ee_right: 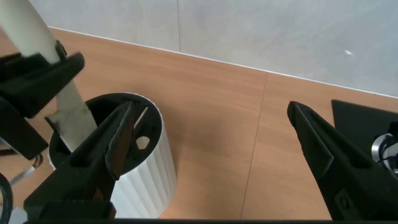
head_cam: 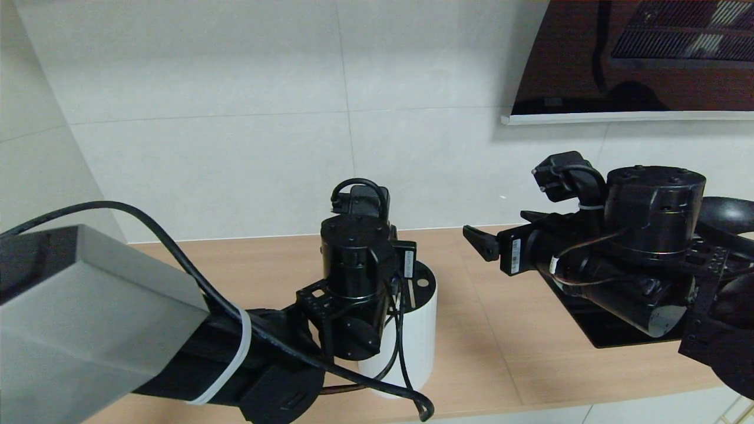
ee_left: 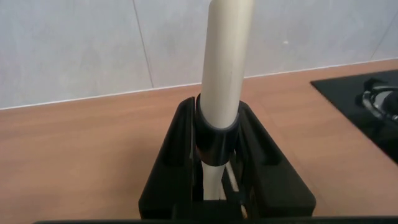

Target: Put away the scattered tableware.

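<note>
while i watch the feeds from my desk, the left gripper (ee_left: 217, 127) is clenched on the utensil handle (ee_left: 225, 56), a cream-coloured rod with a dark collar sitting right where the fingers pinch it. the handle stands roughly upright between the jaws. in the right wrist view its lower part passes inside the rim of the white holder (ee_right: 152, 171), so the utensil is partly in the holder and gripped from the side. i cannot make out its working end, which is hidden in the holder's dark mouth.

the holder is a ribbed white cylinder standing upright on the wooden counter (head_cam: 506, 330). its top has a small hole near the rim. from the head camera the left arm hangs directly over it and covers much of its top.

the right gripper (ee_right: 211, 121) is released, its two black fingers spread wide with nothing between them. it hovers above the counter, to the right of the holder and apart from it, near the left edge of the black cooktop (head_cam: 595, 335). a burner (ee_left: 380, 102) shows on that cooktop. pale wall tiles (head_cam: 235, 118) run behind the counter, and a dark range hood (head_cam: 636, 59) hangs above the cooktop.
</note>
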You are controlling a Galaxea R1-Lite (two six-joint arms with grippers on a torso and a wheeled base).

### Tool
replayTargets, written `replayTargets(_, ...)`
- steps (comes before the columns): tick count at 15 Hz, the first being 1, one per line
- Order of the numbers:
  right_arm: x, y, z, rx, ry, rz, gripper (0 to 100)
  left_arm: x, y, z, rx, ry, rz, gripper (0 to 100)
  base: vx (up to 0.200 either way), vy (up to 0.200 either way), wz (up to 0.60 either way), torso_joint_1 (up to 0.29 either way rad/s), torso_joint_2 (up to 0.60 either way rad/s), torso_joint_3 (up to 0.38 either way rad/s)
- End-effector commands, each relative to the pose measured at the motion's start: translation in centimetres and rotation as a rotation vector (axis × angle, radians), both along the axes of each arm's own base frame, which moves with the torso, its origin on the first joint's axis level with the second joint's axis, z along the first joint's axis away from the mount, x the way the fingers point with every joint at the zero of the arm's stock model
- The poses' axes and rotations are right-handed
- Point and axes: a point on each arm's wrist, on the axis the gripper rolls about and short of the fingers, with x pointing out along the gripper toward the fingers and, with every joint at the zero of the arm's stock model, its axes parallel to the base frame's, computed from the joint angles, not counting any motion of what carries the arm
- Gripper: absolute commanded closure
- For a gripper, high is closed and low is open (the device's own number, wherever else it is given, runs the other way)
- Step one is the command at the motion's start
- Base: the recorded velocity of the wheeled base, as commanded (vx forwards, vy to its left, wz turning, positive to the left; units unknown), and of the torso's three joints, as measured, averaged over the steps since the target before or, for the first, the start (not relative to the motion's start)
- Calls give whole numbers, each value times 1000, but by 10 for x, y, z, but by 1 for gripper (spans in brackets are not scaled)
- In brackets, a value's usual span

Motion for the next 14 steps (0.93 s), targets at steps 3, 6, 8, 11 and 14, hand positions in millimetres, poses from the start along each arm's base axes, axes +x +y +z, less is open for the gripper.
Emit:
replayTargets(3, 0, 0, -1, -1, 1, 0, 0, 1, -1, -12, 24, 24, 0, 100, 0, 0, 0, 0, 0, 0)
replayTargets(6, 0, 0, -1, -1, 1, 0, 0, 1, -1, -11, 23, 22, 0, 100, 0, 0, 0, 0, 0, 0)
replayTargets(8, 0, 0, -1, -1, 1, 0, 0, 1, -1, -12, 24, 23, 2, 100, 0, 0, 0, 0, 0, 0)
replayTargets(11, 1, 1, -2, -3, 5, 0, 0, 1, -1, -10, 20, 19, -1, 0, 0, 0, 0, 0, 0, 0)
replayTargets(14, 1, 1, -2, -4, 6, 0, 0, 1, -1, -9, 20, 19, 0, 0, 0, 0, 0, 0, 0, 0)
